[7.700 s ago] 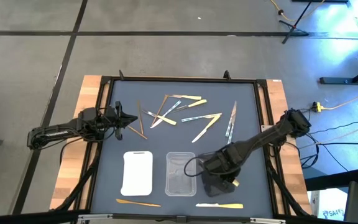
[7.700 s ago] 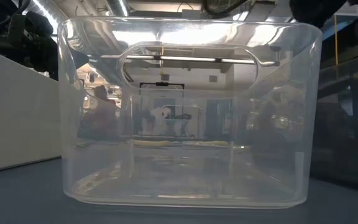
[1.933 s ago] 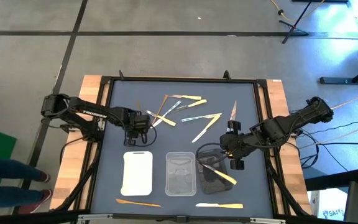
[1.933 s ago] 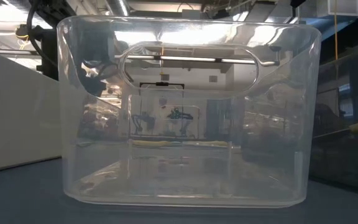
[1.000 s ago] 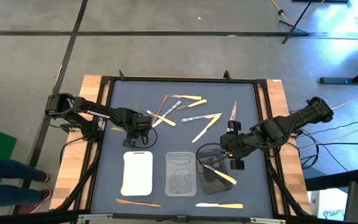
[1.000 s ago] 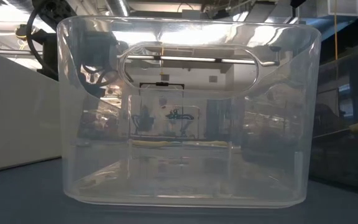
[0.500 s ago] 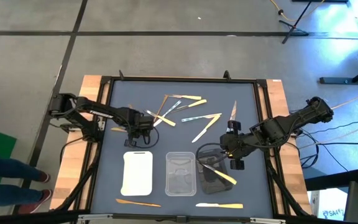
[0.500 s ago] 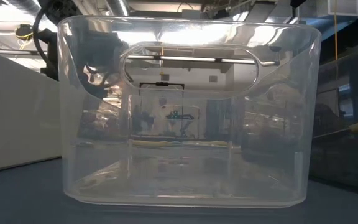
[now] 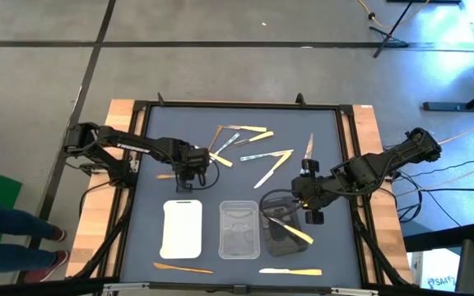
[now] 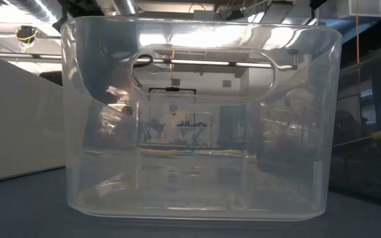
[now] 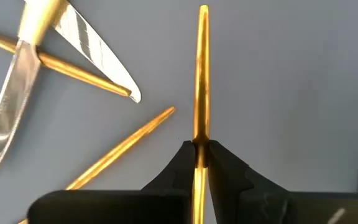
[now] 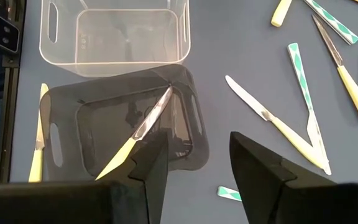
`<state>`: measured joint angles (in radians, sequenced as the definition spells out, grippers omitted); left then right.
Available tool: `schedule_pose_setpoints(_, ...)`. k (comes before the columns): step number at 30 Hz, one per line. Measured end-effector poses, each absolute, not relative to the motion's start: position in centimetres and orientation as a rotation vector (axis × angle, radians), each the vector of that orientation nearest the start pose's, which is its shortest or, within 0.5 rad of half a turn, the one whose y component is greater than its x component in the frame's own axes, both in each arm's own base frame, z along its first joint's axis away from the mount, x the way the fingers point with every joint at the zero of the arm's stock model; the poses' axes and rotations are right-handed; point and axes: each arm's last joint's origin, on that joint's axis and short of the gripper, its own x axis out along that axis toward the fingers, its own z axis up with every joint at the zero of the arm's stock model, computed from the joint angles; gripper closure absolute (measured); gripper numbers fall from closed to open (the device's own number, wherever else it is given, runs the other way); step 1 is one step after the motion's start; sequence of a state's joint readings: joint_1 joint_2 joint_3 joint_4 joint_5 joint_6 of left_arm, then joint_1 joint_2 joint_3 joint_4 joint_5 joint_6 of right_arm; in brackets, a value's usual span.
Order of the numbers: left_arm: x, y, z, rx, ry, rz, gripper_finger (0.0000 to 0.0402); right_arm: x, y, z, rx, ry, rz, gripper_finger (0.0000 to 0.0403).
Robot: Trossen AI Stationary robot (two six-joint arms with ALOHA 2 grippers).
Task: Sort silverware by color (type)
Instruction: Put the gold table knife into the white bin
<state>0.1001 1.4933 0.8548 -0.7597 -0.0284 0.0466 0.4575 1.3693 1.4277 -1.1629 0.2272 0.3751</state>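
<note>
Now a thin gold-coloured metal utensil point(image 11: 201, 81) is clamped in the left tool point(image 11: 199, 163); lifting toward a tray is likely called for next, while the right tool point(image 12: 197, 149) is held apart.

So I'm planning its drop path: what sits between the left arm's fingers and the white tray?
Nothing: in the high view only bare mat separates the left gripper, shut on a gold-coloured metal utensil, from the white tray.

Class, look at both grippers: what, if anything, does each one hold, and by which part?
The left gripper pinches a thin gold-coloured metal utensil partway along its shaft. The right gripper is open, holding nothing.
</note>
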Motion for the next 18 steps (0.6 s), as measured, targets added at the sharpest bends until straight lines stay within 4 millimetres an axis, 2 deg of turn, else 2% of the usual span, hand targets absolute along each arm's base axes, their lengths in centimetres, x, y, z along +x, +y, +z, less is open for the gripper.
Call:
schedule_pose_setpoints(9, 26.9, 2.7, 20.6, -0.067, 1.275, 0.125, 0.0383, 22.8, 10.5, 35.1, -0.069, 1.056, 0.029, 0.0244)
schedule_pose_setpoints(14, 28.3, 2.7, 23.6, -0.131, 1.176, 0.168, 0.0383, 22.8, 10.5, 35.1, -0.093, 1.055, 0.043, 0.0244)
schedule_pose_setpoints(18, 29.4, 1.8, 26.0, -0.209, 1.088, 0.195, 0.0383, 22.8, 10.5, 35.1, -0.099, 1.055, 0.047, 0.0244)
